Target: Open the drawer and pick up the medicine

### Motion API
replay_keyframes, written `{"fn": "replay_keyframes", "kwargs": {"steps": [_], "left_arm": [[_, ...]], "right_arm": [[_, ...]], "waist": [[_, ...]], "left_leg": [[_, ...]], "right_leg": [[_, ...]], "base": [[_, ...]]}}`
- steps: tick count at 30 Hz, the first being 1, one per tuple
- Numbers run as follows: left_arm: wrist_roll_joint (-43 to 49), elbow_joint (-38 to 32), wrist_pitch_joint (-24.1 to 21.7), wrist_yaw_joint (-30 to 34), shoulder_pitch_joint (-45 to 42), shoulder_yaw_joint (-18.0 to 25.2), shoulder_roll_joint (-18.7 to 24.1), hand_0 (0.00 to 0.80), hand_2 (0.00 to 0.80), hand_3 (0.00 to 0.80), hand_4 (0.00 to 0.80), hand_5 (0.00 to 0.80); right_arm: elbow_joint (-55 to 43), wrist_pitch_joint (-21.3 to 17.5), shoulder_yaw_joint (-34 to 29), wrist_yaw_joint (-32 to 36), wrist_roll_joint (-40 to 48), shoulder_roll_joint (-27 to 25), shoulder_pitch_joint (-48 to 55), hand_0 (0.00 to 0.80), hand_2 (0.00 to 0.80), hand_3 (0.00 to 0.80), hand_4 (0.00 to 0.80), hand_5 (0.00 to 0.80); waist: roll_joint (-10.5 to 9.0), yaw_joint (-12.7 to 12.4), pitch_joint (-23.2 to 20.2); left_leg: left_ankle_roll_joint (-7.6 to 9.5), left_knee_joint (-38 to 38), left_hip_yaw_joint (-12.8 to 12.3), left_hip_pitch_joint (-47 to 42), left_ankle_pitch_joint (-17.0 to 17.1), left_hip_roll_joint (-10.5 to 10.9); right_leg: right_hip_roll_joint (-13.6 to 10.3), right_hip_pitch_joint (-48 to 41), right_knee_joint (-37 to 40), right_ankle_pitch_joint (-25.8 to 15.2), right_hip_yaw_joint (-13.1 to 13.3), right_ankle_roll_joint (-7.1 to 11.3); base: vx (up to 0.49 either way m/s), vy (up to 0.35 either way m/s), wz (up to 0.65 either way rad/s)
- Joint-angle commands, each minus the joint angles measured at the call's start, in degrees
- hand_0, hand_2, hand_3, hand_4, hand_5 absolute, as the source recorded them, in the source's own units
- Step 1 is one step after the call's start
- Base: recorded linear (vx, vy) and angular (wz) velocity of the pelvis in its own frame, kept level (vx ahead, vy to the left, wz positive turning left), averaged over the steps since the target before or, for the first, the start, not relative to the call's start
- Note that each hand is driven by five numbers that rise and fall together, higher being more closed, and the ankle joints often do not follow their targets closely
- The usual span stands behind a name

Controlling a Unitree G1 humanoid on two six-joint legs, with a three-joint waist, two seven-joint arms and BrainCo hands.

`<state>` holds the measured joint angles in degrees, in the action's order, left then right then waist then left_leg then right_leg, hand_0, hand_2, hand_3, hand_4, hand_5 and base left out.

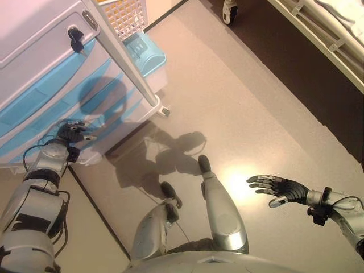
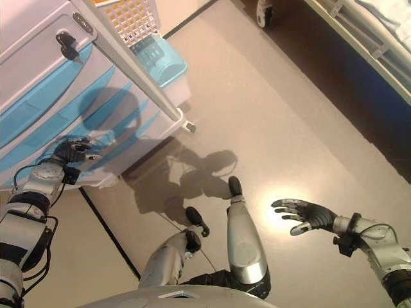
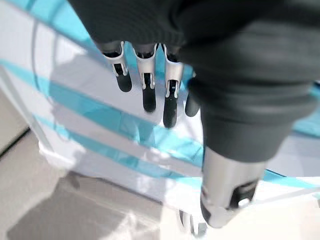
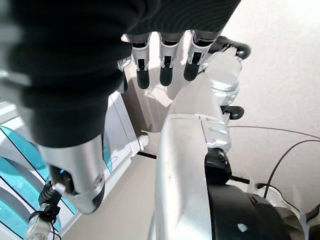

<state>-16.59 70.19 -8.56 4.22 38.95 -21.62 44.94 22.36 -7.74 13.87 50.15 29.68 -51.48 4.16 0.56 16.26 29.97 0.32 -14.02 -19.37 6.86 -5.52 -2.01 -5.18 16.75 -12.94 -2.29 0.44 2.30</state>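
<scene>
A white cabinet (image 1: 34, 62) with blue drawer fronts (image 1: 57, 114) stands at the upper left, all its drawers shut. My left hand (image 1: 74, 133) hovers before a low drawer front, near the cabinet's bottom corner. In the left wrist view its fingers (image 3: 149, 85) are straight and hold nothing, just short of the blue fronts (image 3: 100, 112). My right hand (image 1: 278, 189) hovers open, palm down, over the floor at the lower right, far from the cabinet. No medicine shows in any view.
A key (image 1: 75, 40) hangs in the lock of the cabinet's top panel. A white mesh basket (image 1: 126, 14) and a light blue bin (image 1: 149, 54) sit beside the cabinet. A bed frame (image 1: 327, 34) and a caster wheel (image 1: 229, 11) are at the upper right.
</scene>
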Motion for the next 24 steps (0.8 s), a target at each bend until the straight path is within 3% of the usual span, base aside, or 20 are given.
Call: {"fn": "replay_keyframes", "kwargs": {"steps": [1,6,8,11,17,21,24], "left_arm": [[-5.73,-4.04,0.52,5.72,-3.21,3.46,2.93,0.000,0.000,0.000,0.000,0.000],[-11.75,-13.38,3.49,16.21,-11.60,4.29,-4.22,0.000,0.000,0.000,0.000,0.000],[-12.43,-17.55,4.36,19.12,-16.72,2.84,-9.92,0.000,0.000,0.000,0.000,0.000],[-15.42,-20.43,6.41,22.42,-22.57,2.37,-16.71,0.000,0.000,0.000,0.000,0.000],[-21.46,-22.03,9.88,26.85,-31.54,3.31,-25.91,0.000,0.000,0.000,0.000,0.000],[-26.69,-22.55,12.08,29.01,-34.78,4.57,-28.37,0.000,0.000,0.000,0.000,0.000],[-33.33,-23.04,14.36,29.95,-36.79,5.83,-29.99,0.000,0.000,0.000,0.000,0.000]], "right_arm": [[-0.59,-2.10,1.50,-1.61,-0.99,3.98,0.90,0.000,0.000,0.000,0.000,0.000],[4.99,-0.18,0.79,-6.25,-4.29,8.01,-0.37,0.000,0.000,0.000,0.000,0.000],[10.33,1.13,0.17,-13.07,-7.37,11.87,-2.13,0.000,0.000,0.000,0.000,0.000],[14.14,3.77,-0.96,-18.48,-2.25,16.94,-3.13,0.000,0.000,0.000,0.000,0.000],[15.98,8.07,-1.81,-18.92,7.63,29.57,-2.22,0.000,0.000,0.000,0.000,0.000],[19.19,10.12,-1.04,-16.71,11.47,33.82,-2.29,0.000,0.000,0.000,0.000,0.000],[21.98,6.72,0.12,-12.95,13.78,36.41,-2.78,0.000,0.000,0.000,0.000,0.000]], "waist": [[-2.27,-1.97,-2.16],[-1.63,-4.32,-3.65],[-1.08,-5.80,-4.98],[-0.47,-7.38,-7.02],[0.61,-10.11,-12.97],[0.98,-12.26,-15.51],[1.16,-14.45,-17.39]], "left_leg": [[0.37,-5.03,4.12,5.22,-2.74,2.22],[0.10,-1.86,5.81,2.49,-1.98,2.61],[-0.07,1.37,7.17,0.23,-0.98,2.78],[-0.35,5.35,9.21,-2.57,0.34,3.06],[-1.25,11.25,12.21,-6.52,2.50,2.33],[-2.02,13.85,13.82,-7.89,3.90,1.82],[-2.62,15.66,15.52,-8.61,5.09,1.53]], "right_leg": [[-3.79,0.96,-6.07,5.52,-2.81,4.47],[-3.87,-2.70,-3.87,5.71,-4.88,4.51],[-3.53,-5.19,-2.16,5.65,-5.97,4.52],[-2.68,-8.39,-0.15,5.90,-7.03,4.47],[-0.64,-13.82,3.34,6.70,-9.64,3.64],[0.04,-16.56,5.06,7.08,-11.69,2.99],[0.40,-18.71,6.09,7.64,-13.64,2.46]], "base": [[-0.034,-0.111,0.01],[-0.022,-0.143,0.13],[-0.006,-0.185,0.20],[0.014,-0.205,0.15],[0.037,-0.203,0.22],[0.034,-0.160,0.28],[0.010,-0.136,0.29]]}}
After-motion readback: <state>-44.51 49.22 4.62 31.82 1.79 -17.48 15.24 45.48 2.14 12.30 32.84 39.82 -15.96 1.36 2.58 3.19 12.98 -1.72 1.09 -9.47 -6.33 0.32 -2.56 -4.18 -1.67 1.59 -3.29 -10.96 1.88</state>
